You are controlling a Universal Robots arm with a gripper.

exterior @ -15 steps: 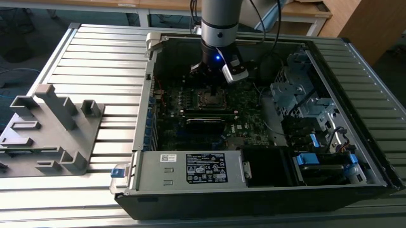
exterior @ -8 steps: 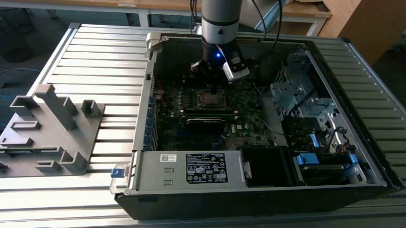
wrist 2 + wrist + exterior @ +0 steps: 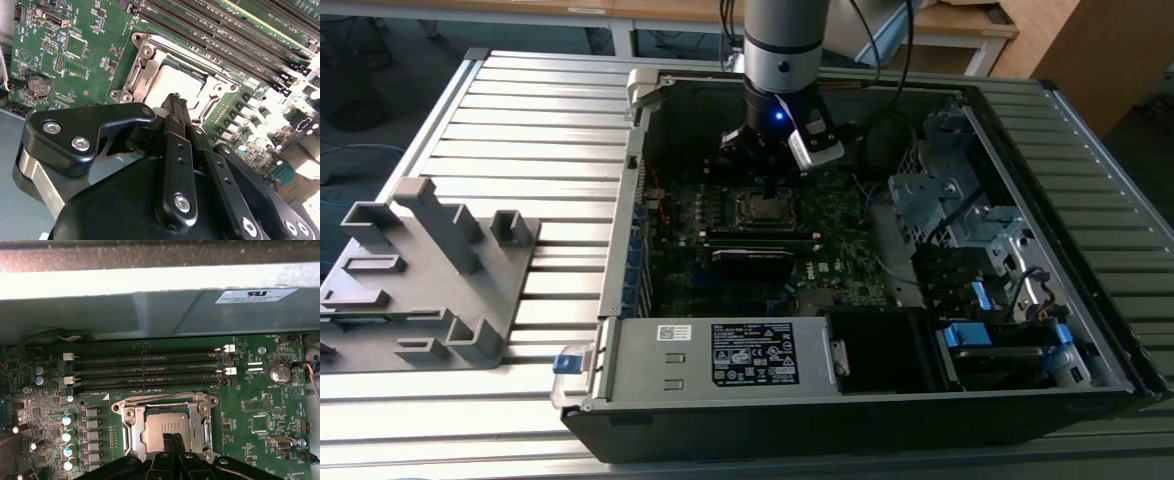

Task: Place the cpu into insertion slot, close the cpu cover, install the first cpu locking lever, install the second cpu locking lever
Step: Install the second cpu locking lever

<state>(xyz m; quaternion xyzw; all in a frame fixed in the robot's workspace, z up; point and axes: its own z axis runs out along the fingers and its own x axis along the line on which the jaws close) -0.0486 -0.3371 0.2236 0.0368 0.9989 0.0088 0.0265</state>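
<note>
Now end effector [image 3: 172, 440] over cpu [image 3: 167, 427].

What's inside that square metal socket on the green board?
The cpu, its grey metal top showing, lies in the insertion slot, with the silvery cpu cover framing it. The claw covers its near edge, and the contacts underneath are hidden.

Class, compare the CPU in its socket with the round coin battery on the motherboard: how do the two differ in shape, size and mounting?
The CPU is square with a dull grey top; the battery is a shiny round disc. The CPU is clearly larger than the battery. The CPU sits inside a silvery metal frame; the battery sits in a small holder of its own. Both lie flat on the green motherboard.
</note>
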